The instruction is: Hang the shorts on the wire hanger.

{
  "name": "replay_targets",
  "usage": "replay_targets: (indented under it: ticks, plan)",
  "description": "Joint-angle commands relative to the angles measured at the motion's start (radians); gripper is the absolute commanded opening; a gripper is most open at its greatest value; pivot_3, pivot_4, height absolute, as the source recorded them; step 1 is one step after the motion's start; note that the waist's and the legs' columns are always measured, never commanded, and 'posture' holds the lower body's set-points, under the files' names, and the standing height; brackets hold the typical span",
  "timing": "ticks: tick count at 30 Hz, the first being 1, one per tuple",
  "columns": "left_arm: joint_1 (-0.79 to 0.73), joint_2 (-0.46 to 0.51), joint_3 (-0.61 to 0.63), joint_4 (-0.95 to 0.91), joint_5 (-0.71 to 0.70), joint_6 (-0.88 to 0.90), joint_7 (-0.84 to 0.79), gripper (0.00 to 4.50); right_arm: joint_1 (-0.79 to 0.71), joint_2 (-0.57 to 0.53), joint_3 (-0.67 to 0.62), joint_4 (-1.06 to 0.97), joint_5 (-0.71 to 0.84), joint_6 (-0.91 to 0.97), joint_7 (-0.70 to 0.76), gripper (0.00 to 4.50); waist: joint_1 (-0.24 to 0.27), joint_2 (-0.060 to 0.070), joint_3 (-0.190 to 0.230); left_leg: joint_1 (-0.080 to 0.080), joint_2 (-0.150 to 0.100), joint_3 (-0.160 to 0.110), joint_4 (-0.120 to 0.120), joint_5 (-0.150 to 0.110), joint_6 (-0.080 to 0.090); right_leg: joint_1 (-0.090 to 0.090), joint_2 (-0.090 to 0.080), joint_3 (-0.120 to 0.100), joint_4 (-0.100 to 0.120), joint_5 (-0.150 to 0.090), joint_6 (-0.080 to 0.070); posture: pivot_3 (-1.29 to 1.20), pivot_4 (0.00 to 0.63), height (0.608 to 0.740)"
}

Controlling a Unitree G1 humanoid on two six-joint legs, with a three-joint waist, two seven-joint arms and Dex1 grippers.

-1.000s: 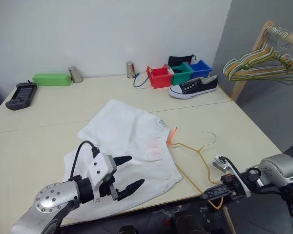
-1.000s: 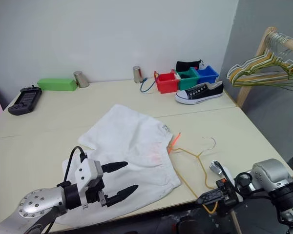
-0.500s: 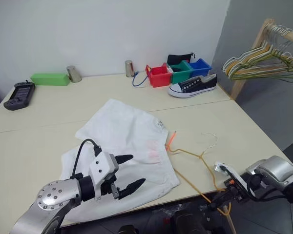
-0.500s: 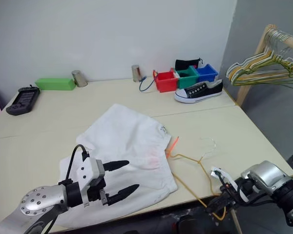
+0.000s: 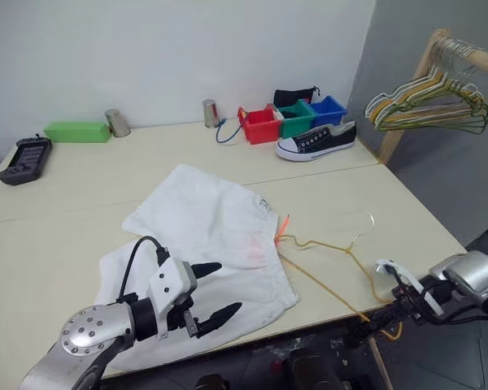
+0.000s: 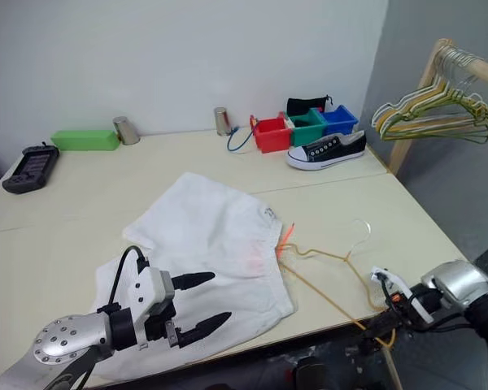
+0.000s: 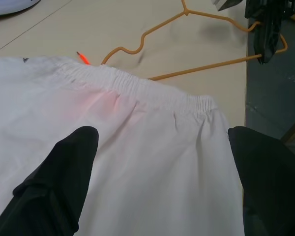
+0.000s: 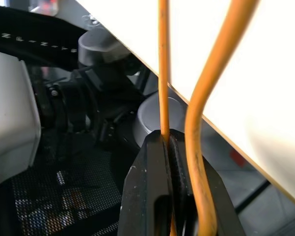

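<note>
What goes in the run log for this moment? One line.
right gripper: shut on wire hanger corner | left gripper: open over shorts | shorts: flat on table

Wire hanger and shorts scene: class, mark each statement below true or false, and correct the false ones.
1. The right gripper is shut on the wire hanger. True.
2. The shorts already hang from the wire hanger. False: they lie flat on the table, with the hanger beside their waistband.
3. The left gripper is open above the shorts. True.
4. The black sneaker lies on the shorts. False: it sits near the far edge of the table, by the coloured bins.
5. A bunch of hangers hangs on a wooden rail to the robot's right. True.
</note>
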Motion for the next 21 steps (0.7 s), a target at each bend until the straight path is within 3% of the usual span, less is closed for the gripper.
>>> replay_targets:
  ticks: [1,14,21]
  plan:
    - [-0.001,0.000,0.001,-0.018,0.006,-0.025,0.000,4.49,-0.023,-0.048,-0.009,-0.074,0.040,-0.012,0.082,0.00,-0.002,0.000,0.000,0.000,0.000,0.000,-0.001,0.000,0.000,0.000,0.000,0.000,0.000,0.000,0.000,-0.13,0.047,0.740]
    - [-0.002,-0.004,-0.014,-0.011,0.017,-0.039,0.001,4.49,-0.036,-0.182,0.065,-0.049,0.117,-0.076,0.082,0.00,0.002,0.001,0.000,-0.001,0.000,-0.001,-0.001,-0.003,-0.001,0.000,0.000,-0.001,-0.001,0.000,0.000,-0.14,0.039,0.740]
    - [-0.007,-0.005,-0.013,-0.006,0.020,-0.043,0.000,4.49,-0.057,-0.192,0.040,-0.124,0.257,0.041,0.082,0.00,-0.003,0.001,-0.001,0.000,0.000,0.000,-0.001,-0.003,-0.001,0.000,0.000,-0.001,0.000,0.000,0.000,-0.14,0.041,0.740]
